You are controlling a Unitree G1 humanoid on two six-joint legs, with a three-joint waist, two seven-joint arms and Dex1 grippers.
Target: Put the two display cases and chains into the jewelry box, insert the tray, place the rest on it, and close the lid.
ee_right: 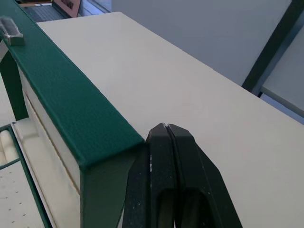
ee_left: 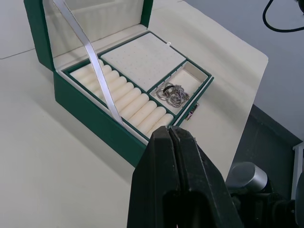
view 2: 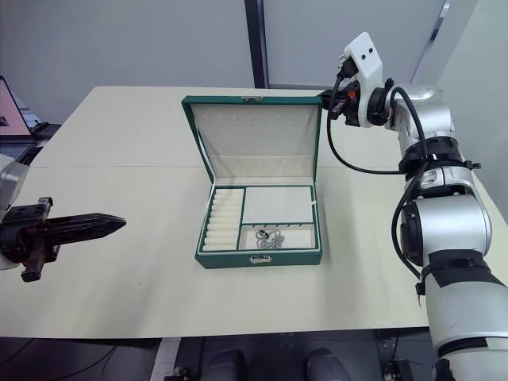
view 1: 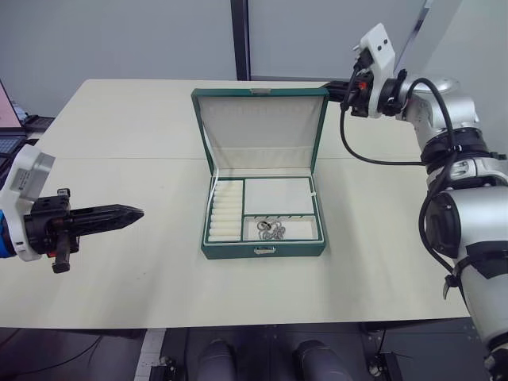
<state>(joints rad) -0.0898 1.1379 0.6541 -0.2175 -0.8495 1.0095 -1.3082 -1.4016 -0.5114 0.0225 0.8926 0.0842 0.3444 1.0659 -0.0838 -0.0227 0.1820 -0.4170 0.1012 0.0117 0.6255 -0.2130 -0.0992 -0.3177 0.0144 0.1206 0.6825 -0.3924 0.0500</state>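
The green jewelry box (view 1: 262,251) stands open mid-table, its lid (view 1: 262,119) upright. The cream tray (view 1: 278,194) sits inside, with ring rolls on the left and a flat pad at the back right. A small heap of silver jewelry (view 1: 271,230) lies in the tray's front right compartment. The display cases are out of view. My left gripper (view 1: 136,213) hovers shut and empty, well left of the box and pointing at it. My right gripper (ee_right: 164,127) is shut and empty just behind the lid's top right corner; whether it touches, I cannot tell.
A white ribbon stay (ee_left: 95,61) links lid and box on the left side. A laptop (view 1: 9,111) stands past the table's far left edge. Bare tabletop (view 1: 143,278) surrounds the box.
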